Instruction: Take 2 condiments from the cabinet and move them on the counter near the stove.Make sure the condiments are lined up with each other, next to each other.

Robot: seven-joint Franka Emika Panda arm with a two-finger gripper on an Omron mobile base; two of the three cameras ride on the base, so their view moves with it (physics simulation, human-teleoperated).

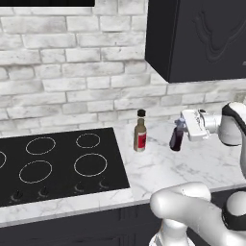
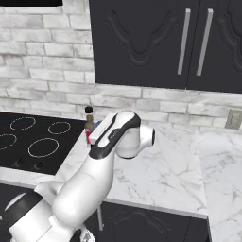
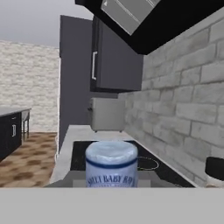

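On the table: two bottles, maroon bottle (image 1: 176,139) and amber bottle (image 1: 140,131)
End effector (image 1: 181,127): clenched around the maroon bottle

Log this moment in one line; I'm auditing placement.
jaws: shut on maroon bottle | amber bottle: standing on counter by stove

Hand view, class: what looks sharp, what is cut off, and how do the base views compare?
Hand view: the cap is sharp, its label cropped at the bottom. Left base view: even light, soft shadows beside both bottles. Right base view: the arm blocks them.
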